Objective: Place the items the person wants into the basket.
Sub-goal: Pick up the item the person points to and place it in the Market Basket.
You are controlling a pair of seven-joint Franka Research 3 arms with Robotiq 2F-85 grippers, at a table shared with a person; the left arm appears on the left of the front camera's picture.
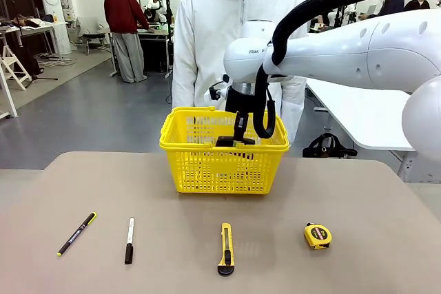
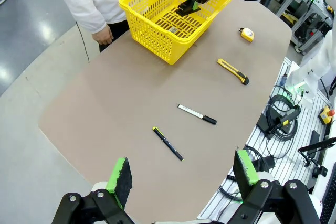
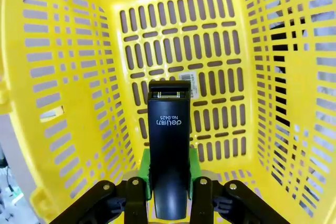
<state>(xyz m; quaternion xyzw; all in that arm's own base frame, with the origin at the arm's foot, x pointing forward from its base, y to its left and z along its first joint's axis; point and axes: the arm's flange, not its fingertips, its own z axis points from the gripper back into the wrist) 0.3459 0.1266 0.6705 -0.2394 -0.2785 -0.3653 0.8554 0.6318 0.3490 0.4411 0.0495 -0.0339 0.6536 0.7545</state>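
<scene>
Basket (image 1: 200,148) is standing on the table (image 1: 372,197) before the person (image 1: 207,46), the right gripper (image 3: 169,174) letting go of a black stapler (image 3: 168,145) inside it. A black pen (image 1: 76,234) and white-barrelled marker (image 1: 129,239) are lying side by side nearer the robot; the left gripper (image 2: 181,174) is hovering above the table, fingers spread

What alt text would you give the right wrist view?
The right claw is letting go of a black tool printed No.0425 between its green pads, over the slatted floor of the yellow basket, whose lattice walls surround it.
</scene>
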